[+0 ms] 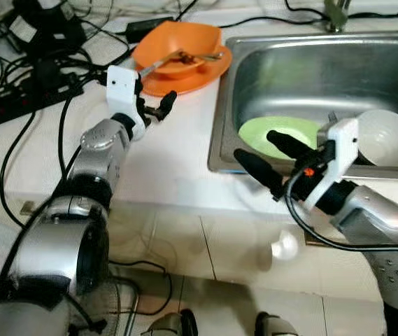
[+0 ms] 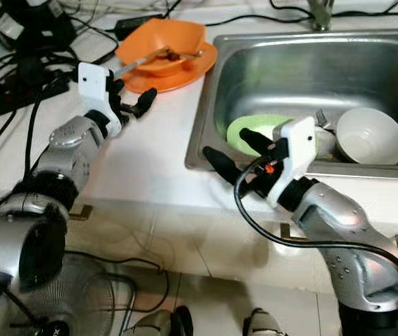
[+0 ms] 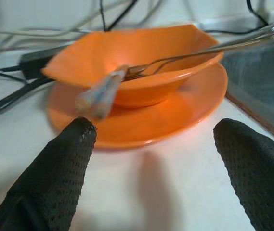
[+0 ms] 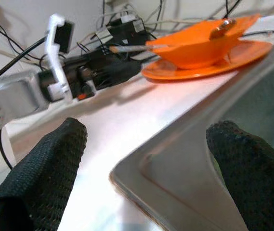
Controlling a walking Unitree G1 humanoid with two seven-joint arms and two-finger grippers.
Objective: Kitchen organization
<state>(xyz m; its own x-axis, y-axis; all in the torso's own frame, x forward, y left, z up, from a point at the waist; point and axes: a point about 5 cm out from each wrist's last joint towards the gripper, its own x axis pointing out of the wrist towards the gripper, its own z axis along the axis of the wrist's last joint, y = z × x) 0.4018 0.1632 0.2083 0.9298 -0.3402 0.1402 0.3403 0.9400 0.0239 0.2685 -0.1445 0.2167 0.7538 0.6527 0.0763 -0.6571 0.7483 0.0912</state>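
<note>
At the counter's front edge, the right gripper (image 1: 268, 157) hangs with fingers spread wide over the near rim of the steel sink (image 1: 221, 133), where a green plate (image 1: 268, 131) and a white bowl (image 1: 389, 137) lie. Farther back, the left gripper (image 1: 158, 106), fingers apart and empty, hovers just short of an orange plate (image 3: 141, 120) bearing an orange bowl (image 3: 127, 53) with a fork (image 3: 199, 52) resting in it.

White counter (image 1: 164, 161) across middle of frame; steel sink (image 1: 303, 70) set in upper right. Black cables and power strip (image 1: 17, 105) upper left. Pale cabinet front (image 1: 205, 245) below counter edge.
</note>
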